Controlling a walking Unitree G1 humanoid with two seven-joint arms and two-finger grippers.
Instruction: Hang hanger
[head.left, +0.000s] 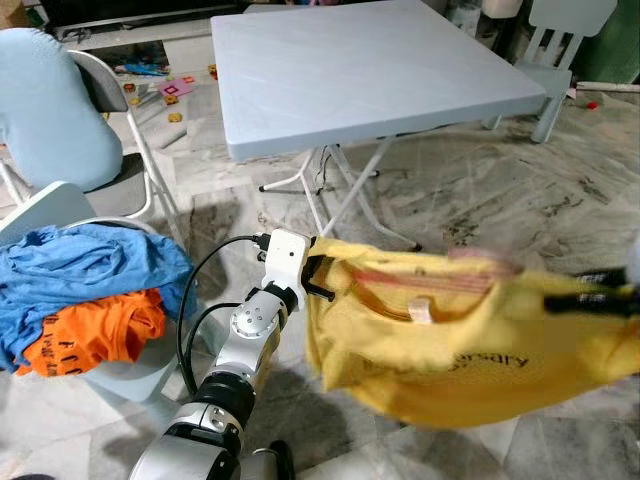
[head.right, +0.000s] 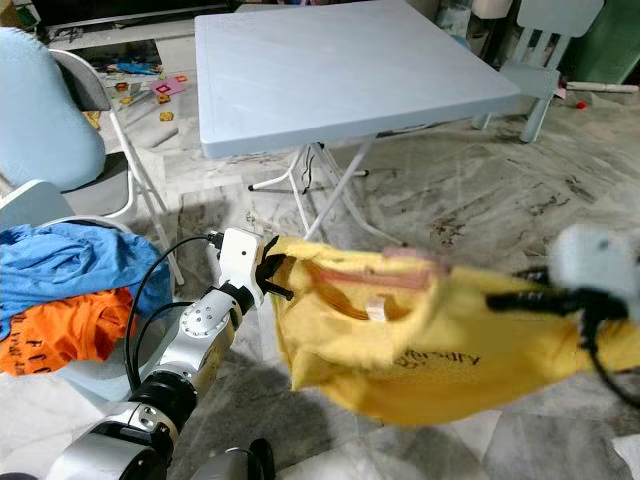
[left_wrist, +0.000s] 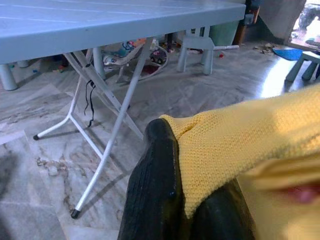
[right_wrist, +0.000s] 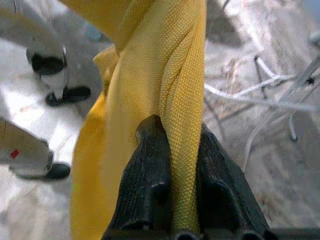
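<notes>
Left eye view looks down on a marbled grey floor (head.left: 520, 200) with a pale blue folding table (head.left: 370, 70) standing at the far side on thin white legs. Below it, stretched in the air between the two arms, hangs a yellow T-shirt (head.left: 450, 350) with dark lettering across its front and a pinkish hanger (head.left: 440, 275) showing at the neck opening, though that part is blurred. At the robot's left a light chair (head.left: 45, 205) carries a heap of clothes, a blue garment (head.left: 80, 265) on top of an orange shirt (head.left: 95, 335); behind it a second folding chair (head.left: 120, 90) has a pale blue cushion-like shape on it. A small pale blue child's chair (head.left: 555, 50) stands by the table's far right corner. The left gripper (head.left: 318, 270) holds the shirt's left edge, and in the left wrist view its fingers (left_wrist: 155, 190) are clamped on a fold of the yellow knit. The right gripper (head.right: 520, 297) holds the shirt's right edge; in the right wrist view its fingers (right_wrist: 147, 185) are pinched on a bunched strip of the yellow cloth.
</notes>
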